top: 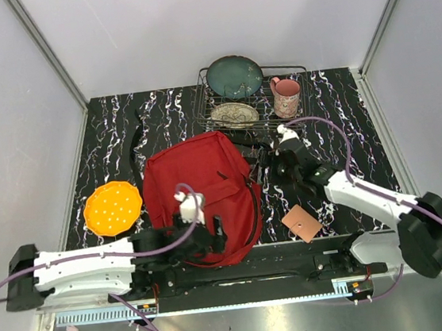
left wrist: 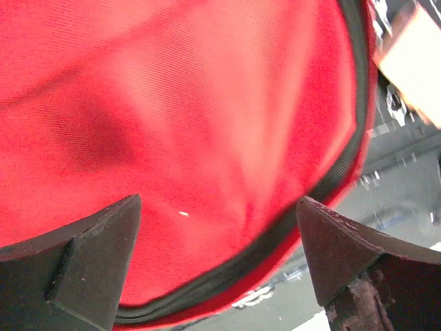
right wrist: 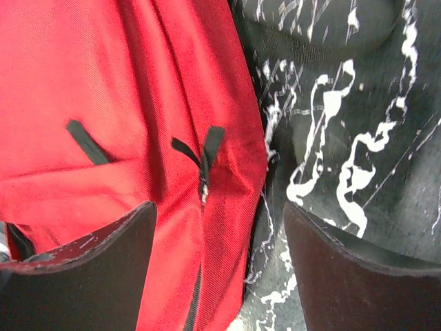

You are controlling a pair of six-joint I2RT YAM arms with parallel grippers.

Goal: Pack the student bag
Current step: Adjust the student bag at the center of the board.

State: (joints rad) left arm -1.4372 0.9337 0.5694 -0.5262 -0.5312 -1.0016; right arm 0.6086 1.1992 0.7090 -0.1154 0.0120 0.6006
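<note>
The student bag lies flat at the middle of the black, white-veined table, its near end reaching the table's front edge and its far end stopping just short of a wire dish rack. The red fabric is slack and creased, and black zipper trim follows the curved edge seen by the left wrist camera. On the bag's right side, a black zipper pull lies against the cloth, close to where the fabric meets the tabletop. The left gripper hangs over the bag's near end with its jaws spread wide; red fabric, black zipper trim and a bit of the dark surface beyond the bag's edge show between them and nothing is held. The right gripper hangs over the bag's right edge, jaws likewise parted, one finger over the fabric and the other over bare table, with nothing gripped. To the left of the bag, apart from it, sits an orange plate with pale dots. To the right, near the front edge, lies a small brown square; what it is cannot be told. The rack holds a teal plate and a patterned plate. A pink mug stands at the rack's right end; whether inside or beside it cannot be determined.
</note>
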